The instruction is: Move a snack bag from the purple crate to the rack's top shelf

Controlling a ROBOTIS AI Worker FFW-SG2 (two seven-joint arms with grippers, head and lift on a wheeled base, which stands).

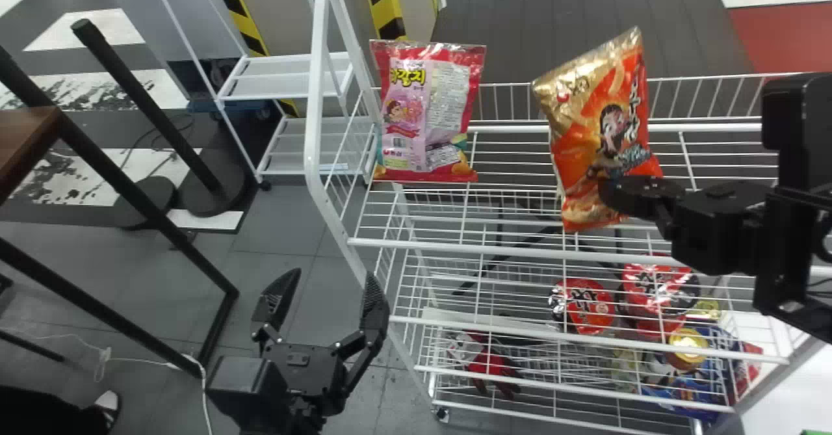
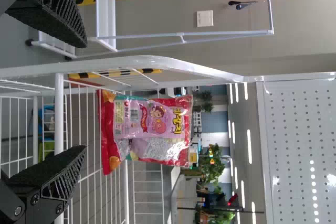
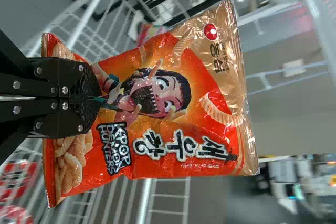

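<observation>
Black right end effector (image 1: 608, 196) pinching glossy, crinkled bag (image 1: 595, 129) over wire shelf (image 1: 520, 251).

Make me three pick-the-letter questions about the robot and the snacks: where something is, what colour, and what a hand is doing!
1. Where is the pink-and-red snack bag?
A) On the floor
B) On the rack's top shelf
C) In the robot's right hand

2. What colours is the bag in the right hand?
A) Blue and white
B) Green and black
C) Orange-red and gold

3. How is the left hand?
A) Open
B) Shut on a bag
C) Shut, with nothing in it

Answers:
1: B, it stands on the shelf's white wires.
2: C, its front is orange-red with a gold end.
3: A, its two fingers stand wide apart with nothing between.
</observation>
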